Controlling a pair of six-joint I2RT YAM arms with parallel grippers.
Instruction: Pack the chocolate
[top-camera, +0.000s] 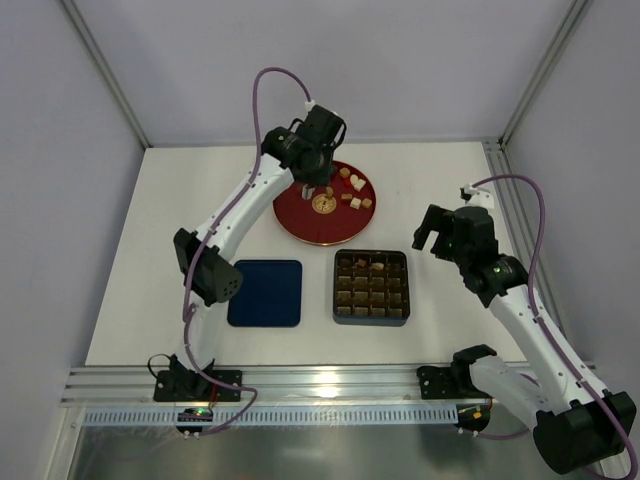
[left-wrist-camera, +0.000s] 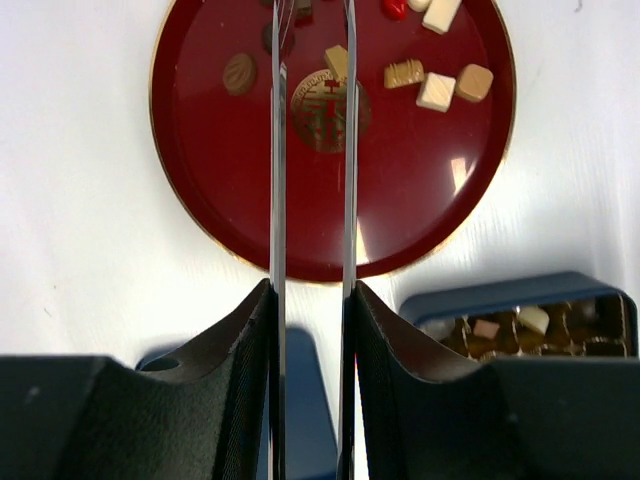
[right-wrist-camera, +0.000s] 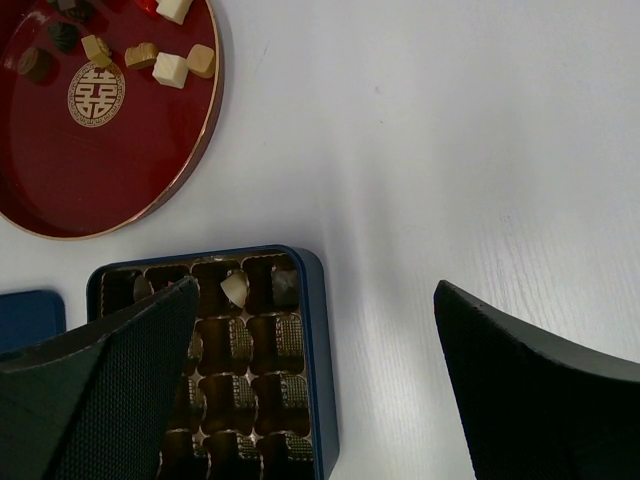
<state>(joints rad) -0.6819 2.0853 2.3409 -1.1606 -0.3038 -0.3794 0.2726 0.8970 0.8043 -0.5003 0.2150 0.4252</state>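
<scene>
The left hand (top-camera: 310, 190) hangs over the one round red plate (top-camera: 300, 225), fingers narrowly parted, a tan square chocolate (left-wrist-camera: 337, 62) showing between them; the right hand (right-wrist-camera: 315, 288) is spread wide. At least nine chocolates (right-wrist-camera: 170, 70) lie on the plate. Only the top view shows the sixteen-cell brown tray (top-camera: 371, 320) and navy square lid (top-camera: 265, 293) whole.

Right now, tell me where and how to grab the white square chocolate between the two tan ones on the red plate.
Come straight down from above. The white square chocolate lies flat on the red plate, with a ridged tan piece and a tan square close at opposite sides. Probably best to pinch its other two flat sides, which stand free.
</scene>
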